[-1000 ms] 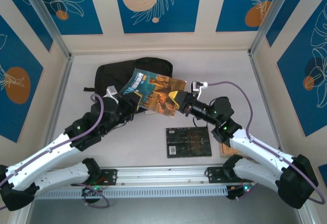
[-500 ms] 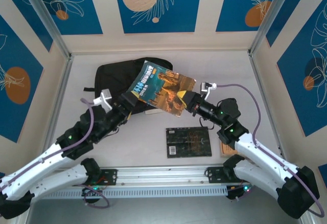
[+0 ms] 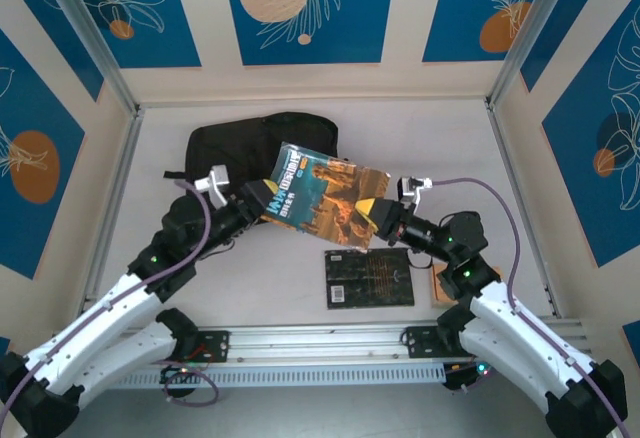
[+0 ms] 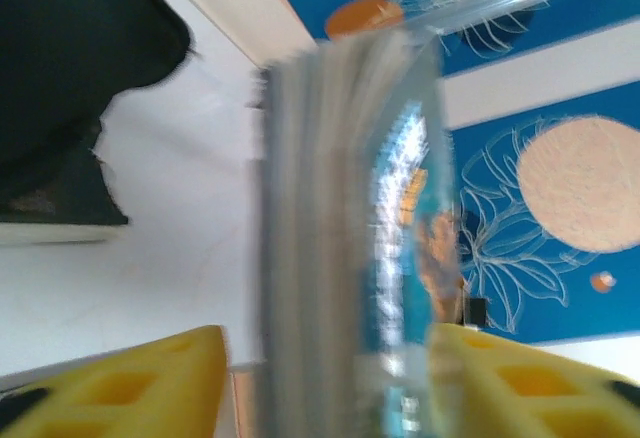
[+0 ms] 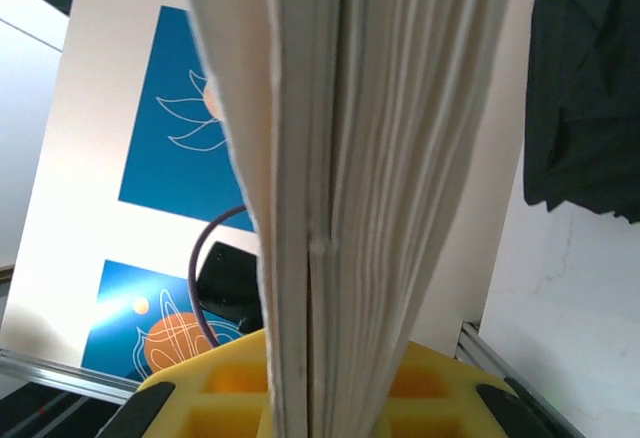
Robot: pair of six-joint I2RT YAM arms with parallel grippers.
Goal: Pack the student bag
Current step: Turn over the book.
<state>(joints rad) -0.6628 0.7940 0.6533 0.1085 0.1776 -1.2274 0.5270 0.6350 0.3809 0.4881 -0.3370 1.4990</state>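
Books and a bag are the main things on the white table [image 3: 460, 158]. A colourful book [image 3: 325, 193] with a blue and orange cover is held in the air above the middle of the table, tilted, between the two arms. The right gripper [image 3: 377, 215] is clamped on the right edge of this book; in the right wrist view the cream pages [image 5: 360, 158] go straight down between its yellow fingers [image 5: 440, 398]. The left gripper [image 3: 262, 198] is at the left edge of the same book. In the blurred left wrist view its jaws stand apart on both sides of the book [image 4: 340, 238], and a narrow gap shows between one yellow finger [image 4: 130, 378] and the pages. The student bag [image 3: 240, 143] lies flat at the far side of the table, behind the raised book and partly covered by it. A flat black book [image 3: 369, 277] lies on the table near the front, just below the right gripper.
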